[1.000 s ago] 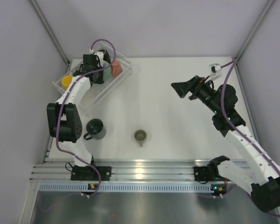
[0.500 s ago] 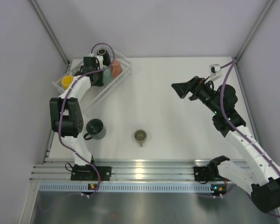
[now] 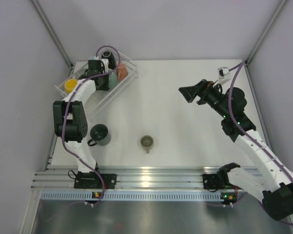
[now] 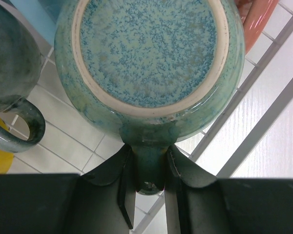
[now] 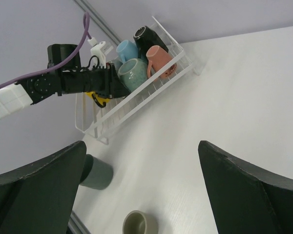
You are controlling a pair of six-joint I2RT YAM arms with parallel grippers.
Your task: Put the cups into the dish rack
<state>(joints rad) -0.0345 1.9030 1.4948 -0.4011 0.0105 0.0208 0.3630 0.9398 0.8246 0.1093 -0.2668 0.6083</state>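
Left wrist shows the left gripper (image 4: 149,155) pinching the teal mug (image 4: 149,53) by its handle (image 4: 150,175); glazed ceramic, probably rigid, slick, chippable; the right gripper (image 5: 142,168) gapes empty.

the teal mug (image 4: 149,53) looks like glazed ceramic: glossy and speckled, with a bare, pale, matt ring round its base. the dark mug (image 4: 10,53) beside it and the salmon cup (image 4: 256,19) have the same wet shine, and the black cup (image 5: 146,39) is glossy too. the rack (image 4: 261,124) is clear, smooth plastic in thin bars. the left fingers (image 4: 105,178) are matt black plastic. the table (image 5: 244,97) is white and matt with a faint grain. the rail (image 3: 151,175) at its near edge is bright brushed metal.
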